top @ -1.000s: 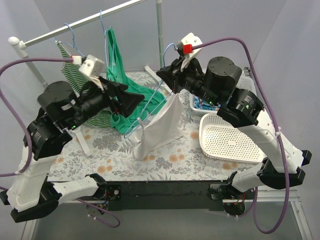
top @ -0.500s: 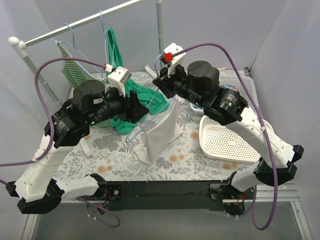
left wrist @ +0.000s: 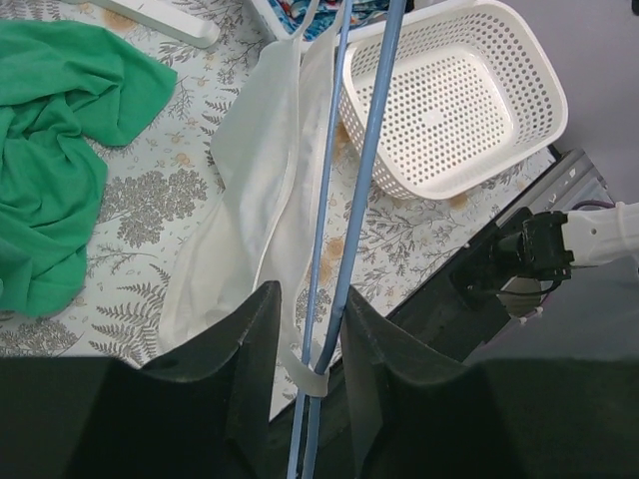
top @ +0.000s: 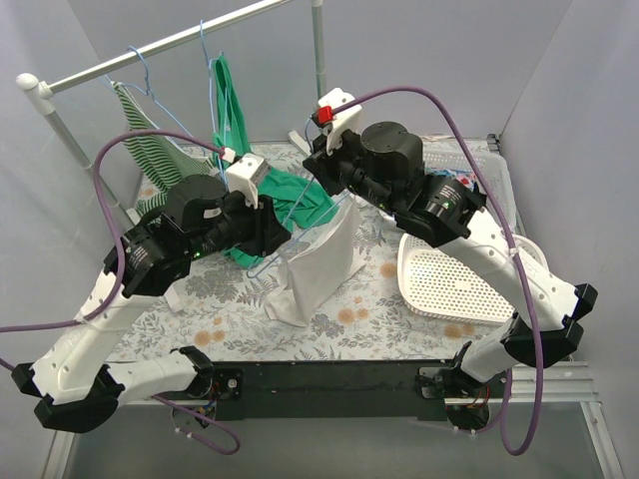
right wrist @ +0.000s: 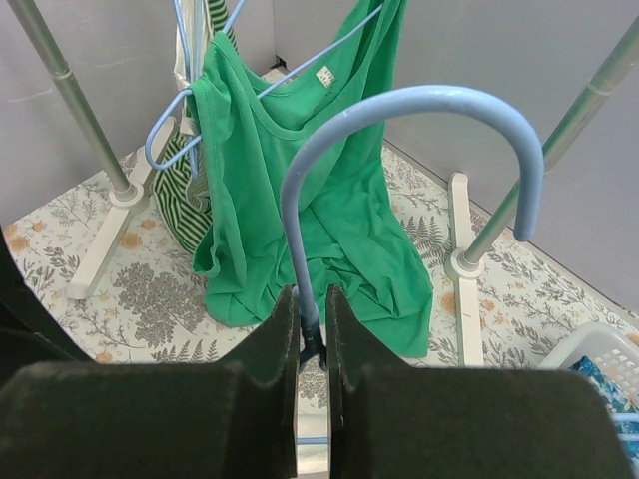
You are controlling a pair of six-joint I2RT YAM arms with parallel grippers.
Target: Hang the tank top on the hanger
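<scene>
Arms drawn inward, right gripper [right wrist: 308, 345] pinching hanger [right wrist: 419, 96] neck, left gripper [left wrist: 312, 349] clamping wires, tank top [left wrist: 250, 200] beside basket [left wrist: 547, 95]

Bright, even light is falling from above, and only soft shadows are lying on the table [top: 339, 319]. In both wrist views my fingers [left wrist: 250, 389] are showing dark and blurred close to the lens, while the hanger [right wrist: 399, 100] above the table is showing sharp.
</scene>
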